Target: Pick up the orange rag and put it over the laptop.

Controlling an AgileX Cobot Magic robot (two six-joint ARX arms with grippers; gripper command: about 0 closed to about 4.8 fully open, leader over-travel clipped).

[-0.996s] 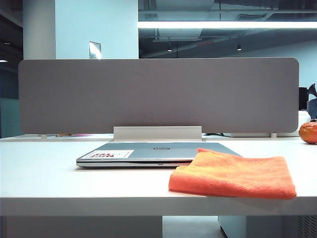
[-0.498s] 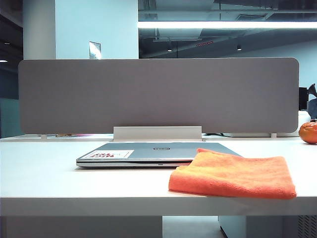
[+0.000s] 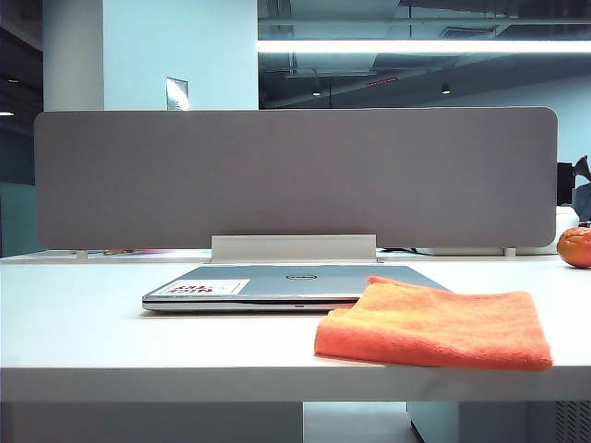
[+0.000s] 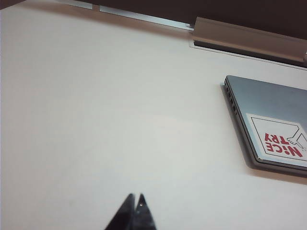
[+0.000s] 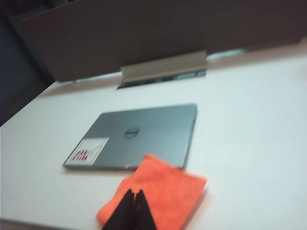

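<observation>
Now we hold our left gripper above bare white table, its two dark fingers pressed together with nothing between them. Out ahead of those closed jaws and off to one side lies the laptop, lid shut, only its sticker corner showing in the left wrist view; the white sticker carries red print. Our right gripper is likewise closed and empty, its fingertips meeting in a point. Directly beyond that point, and partly hidden behind it, sits the orange rag, folded and fuzzy, resting on the table with one corner lapping over the near edge of the laptop's lid. Past the rag from the right jaws we see the whole grey lid with its round logo. From the exterior view neither gripper shows; there the rag lies near the table's front edge, its far corner overlapping the laptop, and a grey partition panel stands behind both.
</observation>
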